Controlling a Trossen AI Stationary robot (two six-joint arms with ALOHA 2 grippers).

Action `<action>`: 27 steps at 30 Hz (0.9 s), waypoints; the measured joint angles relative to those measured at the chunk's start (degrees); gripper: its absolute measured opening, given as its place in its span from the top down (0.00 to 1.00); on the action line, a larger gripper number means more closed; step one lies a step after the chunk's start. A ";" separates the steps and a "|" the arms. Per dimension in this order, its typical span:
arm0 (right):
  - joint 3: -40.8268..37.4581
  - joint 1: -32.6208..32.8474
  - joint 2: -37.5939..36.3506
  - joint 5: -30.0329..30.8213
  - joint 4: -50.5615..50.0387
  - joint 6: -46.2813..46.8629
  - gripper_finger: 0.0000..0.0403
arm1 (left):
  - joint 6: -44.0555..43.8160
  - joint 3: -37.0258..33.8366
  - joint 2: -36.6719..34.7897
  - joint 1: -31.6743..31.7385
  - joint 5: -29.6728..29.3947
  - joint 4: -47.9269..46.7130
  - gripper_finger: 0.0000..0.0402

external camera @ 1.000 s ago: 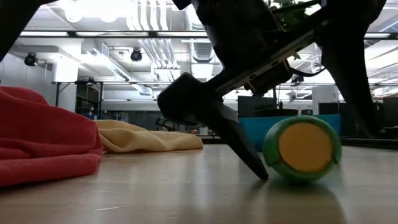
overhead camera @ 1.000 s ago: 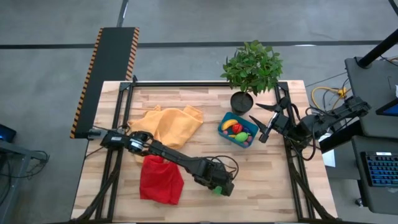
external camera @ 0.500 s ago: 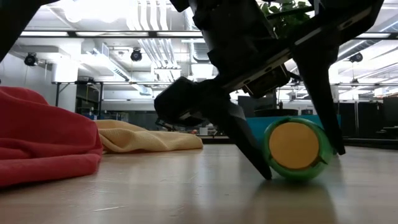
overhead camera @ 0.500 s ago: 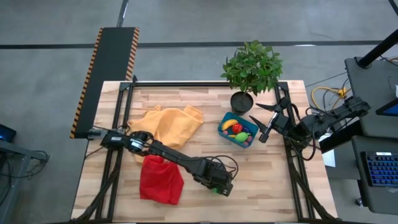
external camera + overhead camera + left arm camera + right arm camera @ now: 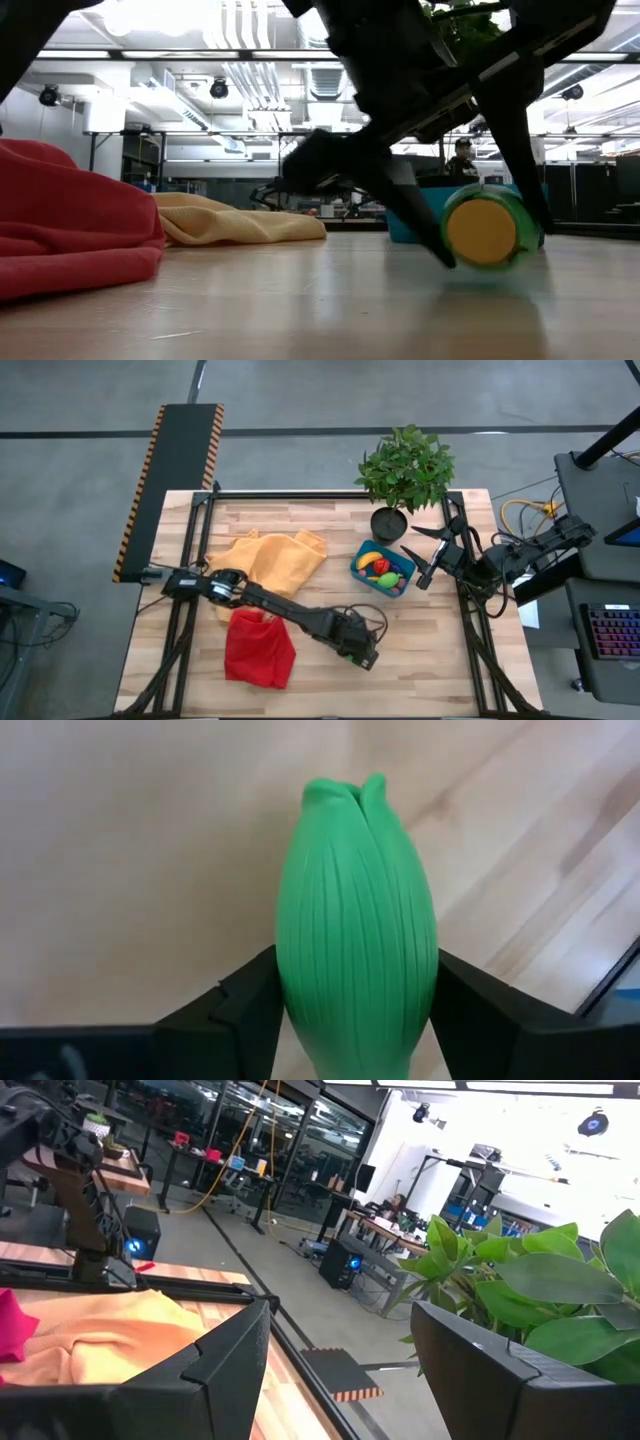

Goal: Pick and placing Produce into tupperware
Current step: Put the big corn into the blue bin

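We see the left hand (image 5: pixel 362 653) clamped on the green produce piece (image 5: pixel 357 920) (ribbed, with an orange round end), held low over the bench (image 5: pixel 430 650), near the red cloth (image 5: pixel 258 650). The teal tupperware (image 5: pixel 362 576) sits well apart, beside the potted plant (image 5: pixel 404 468). The right hand (image 5: pixel 425 560), fingers spread, waits beside the tupperware.

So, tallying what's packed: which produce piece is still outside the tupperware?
The green ribbed piece just above the bare table, clamped in the left gripper. The others, banana and tomato included, lie in the teal tupperware.
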 joint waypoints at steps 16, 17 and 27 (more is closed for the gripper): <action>-0.01 0.00 0.00 -0.01 0.20 0.16 0.41 | 30.23 1.64 -6.60 11.01 -3.19 -1.35 0.53; -0.02 0.01 0.00 0.00 0.22 0.16 0.41 | 31.59 1.66 -7.25 11.76 -3.92 -1.93 0.53; -0.02 0.01 0.08 -0.01 0.28 0.35 0.41 | 42.77 1.77 -9.62 21.22 -2.04 -0.40 0.53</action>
